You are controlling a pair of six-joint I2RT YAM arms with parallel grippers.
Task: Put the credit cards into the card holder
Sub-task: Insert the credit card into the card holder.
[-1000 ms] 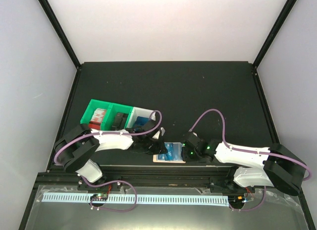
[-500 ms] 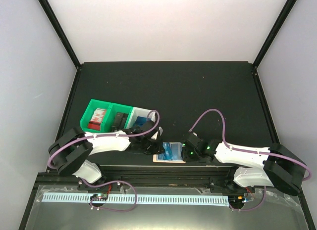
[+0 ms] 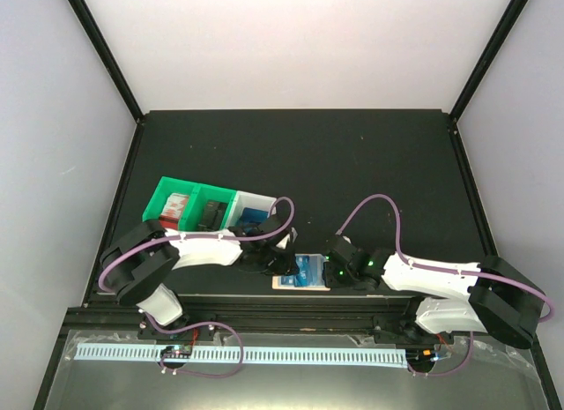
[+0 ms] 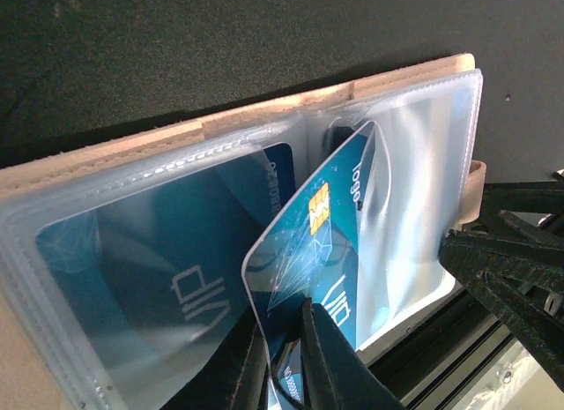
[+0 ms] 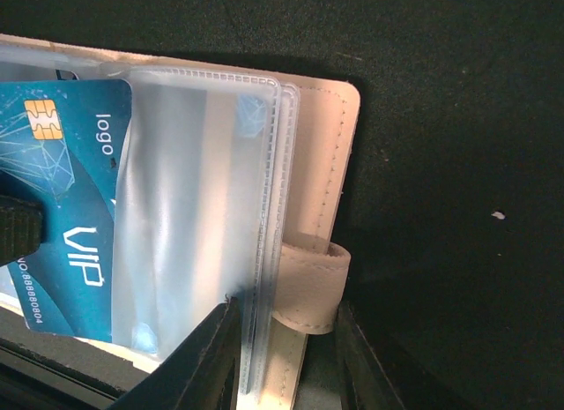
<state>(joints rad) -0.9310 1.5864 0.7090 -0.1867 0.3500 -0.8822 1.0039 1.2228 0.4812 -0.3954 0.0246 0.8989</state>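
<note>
The card holder lies open near the table's front edge, tan with clear sleeves. One blue credit card sits inside the left sleeve. My left gripper is shut on the near end of a second blue credit card; that card is bowed, with its far end inside the mouth of the right sleeve. My right gripper is shut on the card holder's right edge: one finger is on the sleeves and the other is outside the strap loop.
Green bins and a white bin holding small items stand just left of and behind the left gripper. The black frame rail runs directly in front of the card holder.
The left arm's elbow swung out to the left and came back, while its gripper stayed at the holder with the card. The right arm and the holder have not moved.
</note>
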